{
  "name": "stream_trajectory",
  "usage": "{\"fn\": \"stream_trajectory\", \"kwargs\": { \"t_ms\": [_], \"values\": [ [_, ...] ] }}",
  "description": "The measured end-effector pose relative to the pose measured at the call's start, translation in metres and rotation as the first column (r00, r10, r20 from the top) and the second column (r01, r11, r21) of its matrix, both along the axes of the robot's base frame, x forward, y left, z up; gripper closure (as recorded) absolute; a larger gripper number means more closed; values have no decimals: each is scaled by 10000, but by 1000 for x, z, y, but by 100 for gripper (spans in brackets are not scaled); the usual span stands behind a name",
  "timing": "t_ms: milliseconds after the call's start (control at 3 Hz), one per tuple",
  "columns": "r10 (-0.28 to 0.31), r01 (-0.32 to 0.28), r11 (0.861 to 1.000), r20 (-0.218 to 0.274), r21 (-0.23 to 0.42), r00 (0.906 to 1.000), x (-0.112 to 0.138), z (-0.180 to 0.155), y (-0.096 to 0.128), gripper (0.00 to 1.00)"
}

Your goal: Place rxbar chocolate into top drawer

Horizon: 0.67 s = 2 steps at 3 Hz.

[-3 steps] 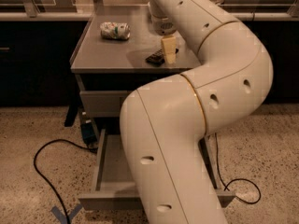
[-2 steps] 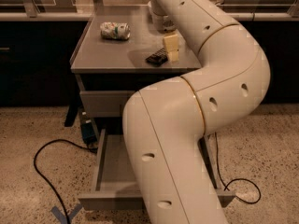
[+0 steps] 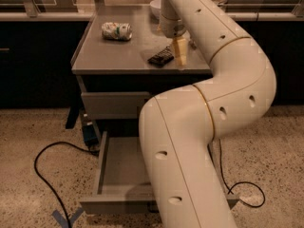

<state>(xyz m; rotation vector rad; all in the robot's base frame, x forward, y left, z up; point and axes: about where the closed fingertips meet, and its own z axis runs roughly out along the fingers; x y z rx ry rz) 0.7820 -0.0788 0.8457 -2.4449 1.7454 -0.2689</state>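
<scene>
My gripper (image 3: 179,52) hangs over the smooth grey tabletop (image 3: 114,56), just beside the flat black rxbar chocolate (image 3: 161,57) that lies there. How open it is, I cannot tell.

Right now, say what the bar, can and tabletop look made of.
The bar has a dark wrapper, likely plastic film, faintly glossy. The can seems thin metal, printed white and green. The tabletop is smooth matte grey, metal or laminate. The gripper hangs just right of the bar.

Black rxbar chocolate (image 3: 160,58) lies flat beside pincer (image 3: 180,57), above top drawer (image 3: 114,105).
</scene>
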Motion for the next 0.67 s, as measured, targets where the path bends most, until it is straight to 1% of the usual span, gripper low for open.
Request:
{"fn": "stream_trajectory", "kwargs": {
  "t_ms": [333,667],
  "values": [
    [257,-249,9994,-313,234,9992,4,-22,0,0],
    [265,-261,9993,-157,284,9995,10,-25,3,18]
  ]
}}
